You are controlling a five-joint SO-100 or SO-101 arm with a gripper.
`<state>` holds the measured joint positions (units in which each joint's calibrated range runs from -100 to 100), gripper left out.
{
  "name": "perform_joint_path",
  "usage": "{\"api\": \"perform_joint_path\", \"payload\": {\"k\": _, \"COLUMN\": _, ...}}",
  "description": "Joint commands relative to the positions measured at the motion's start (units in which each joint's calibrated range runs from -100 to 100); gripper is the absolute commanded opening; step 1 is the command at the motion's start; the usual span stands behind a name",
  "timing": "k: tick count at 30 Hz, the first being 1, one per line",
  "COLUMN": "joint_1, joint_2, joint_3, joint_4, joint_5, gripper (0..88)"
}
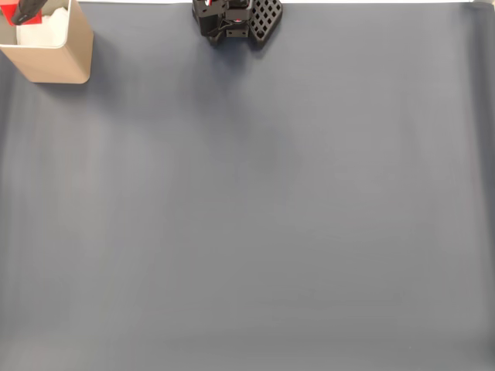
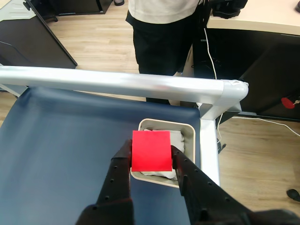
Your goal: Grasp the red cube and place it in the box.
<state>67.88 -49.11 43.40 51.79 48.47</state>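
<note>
In the wrist view my gripper [image 2: 151, 150] is shut on the red cube [image 2: 151, 151], which hangs between the two black fingers [image 2: 119, 171] directly over the tan box [image 2: 188, 136]. White stuff [image 2: 177, 139] lies inside the box under the cube. The fixed view puts the box [image 1: 56, 60] in the table's top left corner. There the dark gripper tip [image 1: 29, 8] and a sliver of the red cube [image 1: 25, 18] show above the box's opening.
The arm's black base [image 1: 232, 19] stands at the top middle of the dark blue table [image 1: 255, 209]. A silver rail [image 2: 117, 82] runs along the table edge just beyond the box. A person [image 2: 161, 28] stands behind that rail.
</note>
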Motion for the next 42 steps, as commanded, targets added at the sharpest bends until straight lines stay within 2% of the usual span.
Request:
{"api": "perform_joint_path", "payload": {"k": 1, "joint_1": 0.4, "joint_2": 0.2, "joint_3": -0.7, "joint_4": -1.3, "joint_5": -0.3, "gripper": 0.0}}
{"api": "perform_joint_path", "payload": {"k": 13, "joint_1": 2.4, "joint_2": -2.3, "joint_3": 5.4, "joint_4": -5.5, "joint_5": 0.1, "gripper": 0.0}}
{"api": "perform_joint_path", "payload": {"k": 36, "joint_1": 4.9, "joint_2": -5.7, "joint_3": 8.0, "joint_4": -5.8, "joint_5": 0.4, "gripper": 0.4}}
{"api": "perform_joint_path", "payload": {"k": 39, "joint_1": 4.8, "joint_2": -5.7, "joint_3": 8.0, "joint_4": -5.8, "joint_5": 0.1, "gripper": 3.1}}
{"api": "perform_joint_path", "payload": {"k": 42, "joint_1": 4.7, "joint_2": -5.8, "joint_3": 8.2, "joint_4": -5.5, "joint_5": 0.4, "gripper": 14.1}}
